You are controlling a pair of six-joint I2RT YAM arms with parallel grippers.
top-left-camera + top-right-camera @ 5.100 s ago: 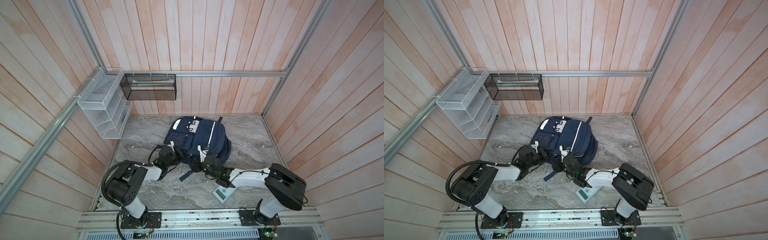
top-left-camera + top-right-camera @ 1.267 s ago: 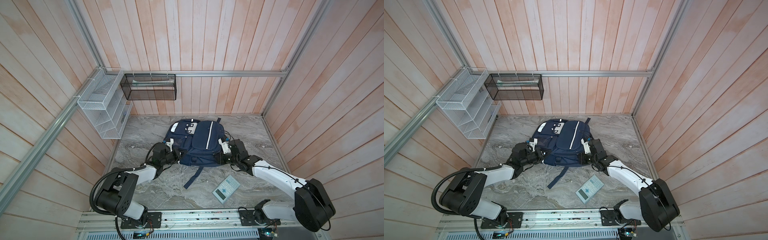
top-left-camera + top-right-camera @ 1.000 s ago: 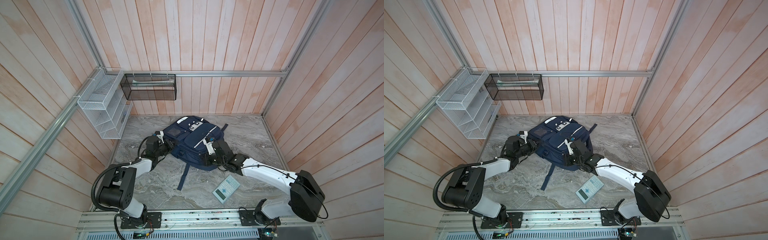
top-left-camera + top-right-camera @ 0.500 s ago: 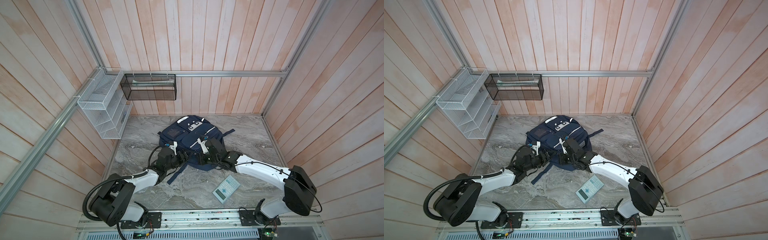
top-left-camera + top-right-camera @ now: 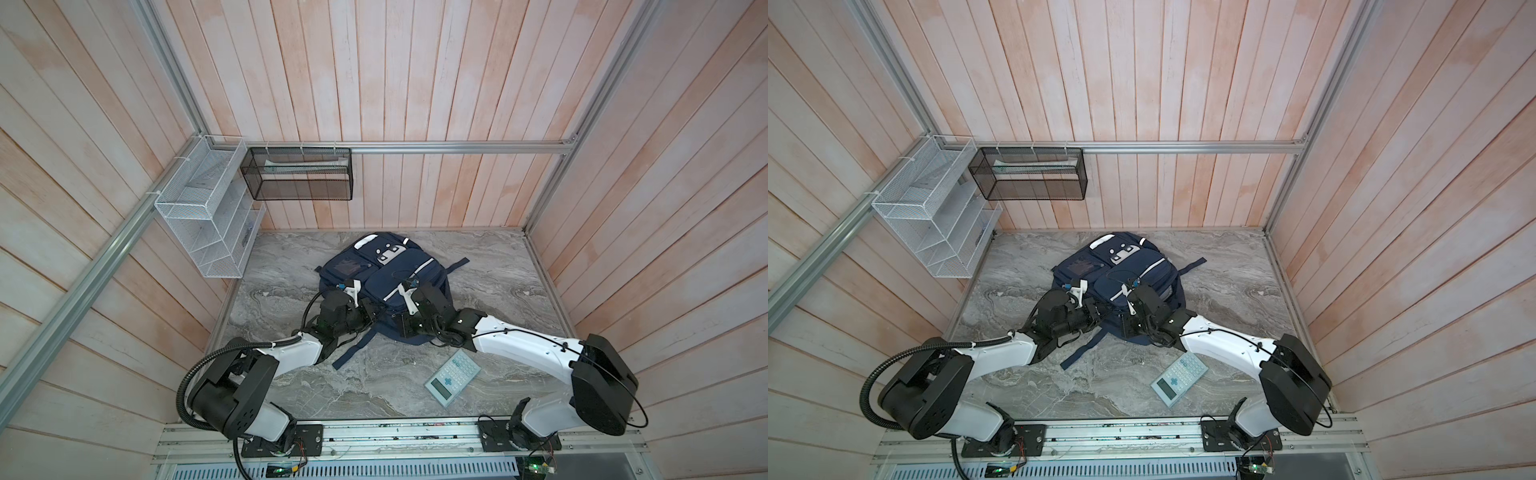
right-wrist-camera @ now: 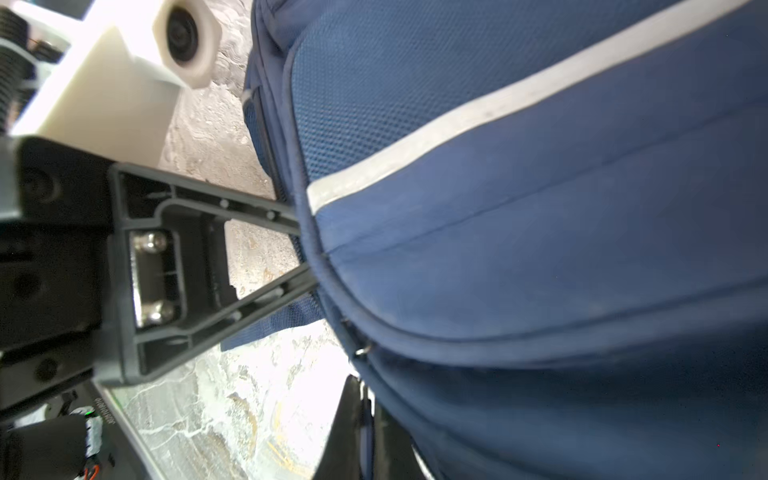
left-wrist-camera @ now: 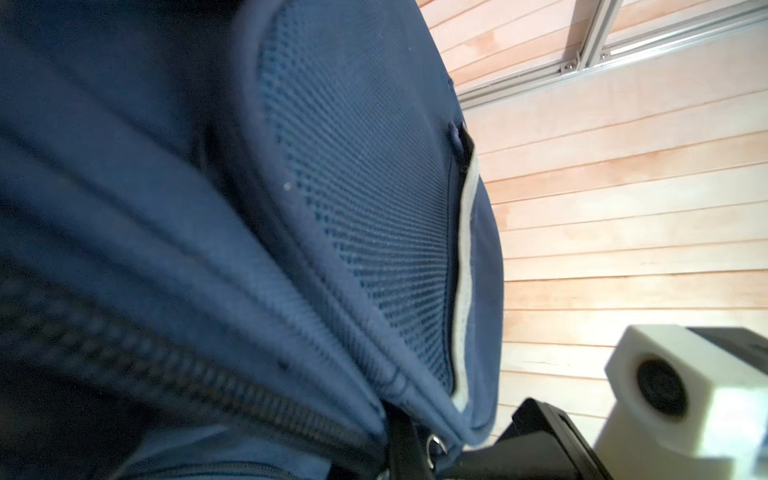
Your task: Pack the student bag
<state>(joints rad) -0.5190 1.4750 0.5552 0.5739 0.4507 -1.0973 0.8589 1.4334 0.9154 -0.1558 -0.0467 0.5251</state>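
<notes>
The student bag (image 5: 384, 274) (image 5: 1121, 270), navy with white stripes, lies front-up on the marble floor in both top views. My left gripper (image 5: 375, 312) (image 5: 1100, 310) reaches its near edge from the left. In the left wrist view this gripper (image 7: 415, 451) is shut on the bag's zipper seam beside a metal ring (image 7: 435, 446). My right gripper (image 5: 401, 326) (image 5: 1126, 326) sits at the same near edge, close beside the left one. In the right wrist view this gripper (image 6: 365, 424) is shut on a thin fold of the bag's fabric (image 6: 540, 249).
A grey calculator (image 5: 452, 377) (image 5: 1178, 379) lies on the floor near the right arm. A loose bag strap (image 5: 353, 353) trails toward the front rail. A white wire rack (image 5: 203, 220) and a black mesh basket (image 5: 299, 174) hang on the back-left walls.
Over the last second the bag swung round and slid a little nearer. My left gripper moved from the bag's left side to its near edge and closed there. The right stayed shut.
</notes>
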